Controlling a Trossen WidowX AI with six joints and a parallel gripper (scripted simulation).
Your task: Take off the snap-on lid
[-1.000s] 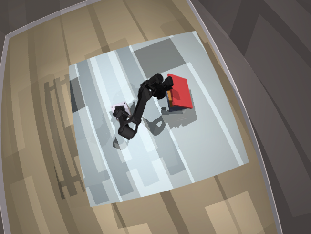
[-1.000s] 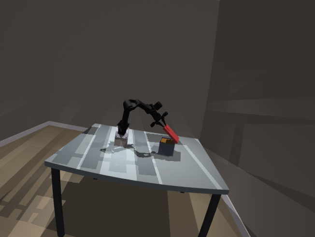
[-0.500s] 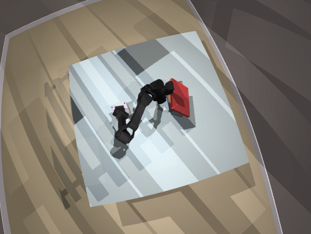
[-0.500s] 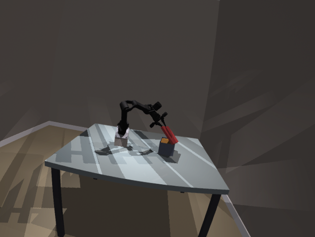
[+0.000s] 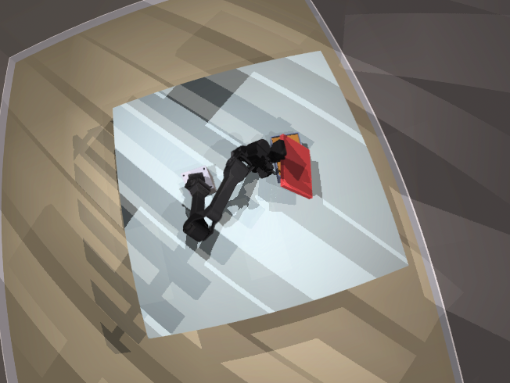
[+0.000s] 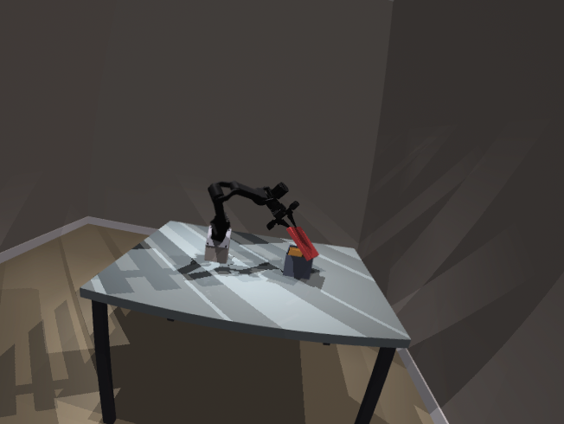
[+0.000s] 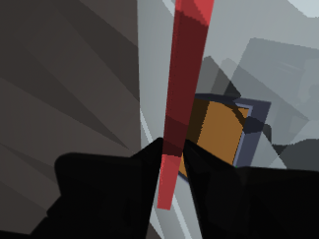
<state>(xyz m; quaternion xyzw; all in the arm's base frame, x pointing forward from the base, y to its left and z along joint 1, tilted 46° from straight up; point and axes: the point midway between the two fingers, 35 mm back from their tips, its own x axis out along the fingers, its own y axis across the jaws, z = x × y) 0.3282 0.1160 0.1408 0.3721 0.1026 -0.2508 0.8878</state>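
Note:
My gripper (image 5: 275,161) (image 6: 291,224) (image 7: 172,143) is shut on one edge of the red lid (image 5: 297,166) (image 6: 301,242) (image 7: 186,83). The lid is lifted off and tilted steeply, its high edge in my fingers and its low edge down over the far side of the box. The dark blue storage box (image 5: 278,176) (image 6: 297,265) (image 7: 252,129) stands on the table below the lid, its orange inside (image 5: 275,140) (image 6: 294,251) (image 7: 219,132) showing. In the wrist view the lid shows edge-on between the black fingers.
The arm's base sits on a pale mount (image 5: 202,174) (image 6: 216,250) to the left of the box. The grey table (image 5: 288,255) (image 6: 255,305) stands in a corner, with dark walls behind and to the right.

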